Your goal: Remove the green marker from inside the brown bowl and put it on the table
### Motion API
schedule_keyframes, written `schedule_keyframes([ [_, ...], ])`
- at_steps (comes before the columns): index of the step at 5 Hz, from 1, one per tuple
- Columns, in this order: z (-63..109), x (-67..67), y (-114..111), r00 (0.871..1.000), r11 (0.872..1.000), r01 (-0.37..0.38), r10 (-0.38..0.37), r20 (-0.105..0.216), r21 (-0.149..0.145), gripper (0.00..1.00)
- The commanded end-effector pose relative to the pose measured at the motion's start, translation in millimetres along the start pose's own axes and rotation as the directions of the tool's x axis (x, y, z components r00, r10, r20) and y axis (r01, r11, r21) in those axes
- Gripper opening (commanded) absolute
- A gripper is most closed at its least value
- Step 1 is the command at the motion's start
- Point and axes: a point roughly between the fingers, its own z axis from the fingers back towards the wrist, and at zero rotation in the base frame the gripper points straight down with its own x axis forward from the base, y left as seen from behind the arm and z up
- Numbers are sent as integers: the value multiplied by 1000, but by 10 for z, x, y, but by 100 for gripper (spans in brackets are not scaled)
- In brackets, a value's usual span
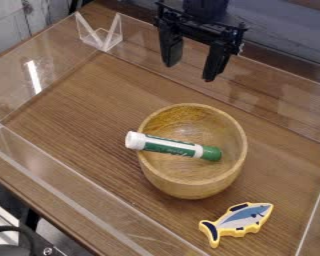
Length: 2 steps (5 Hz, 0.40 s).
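The tool (194,55) hangs above the far part of the bench (83,110), pointing down, with its dark fingers (167,48) spread apart and nothing between them. It is well apart from the brown bowl (190,178), which stands on the bench nearer to the camera and a little to the right of the middle. The green marker (175,147) lies inside the bowl, almost flat, resting across it. Its white end points to the left and lies on the left rim, and its green cap is toward the right, lower in the bowl. A small blue and yellow toy fish (236,222) lies on the bench just beside the bowl, on its near right side. Clear acrylic walls (69,215) run along the edges of the bench.
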Motion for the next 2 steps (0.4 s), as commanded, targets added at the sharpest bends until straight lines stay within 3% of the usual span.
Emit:
schedule_keyframes([
  [1,-67,-35,-27,997,997,80,-80,-18,3,100],
  [2,-145,-123,-91,966,966,257,-256,-24,10,100],
])
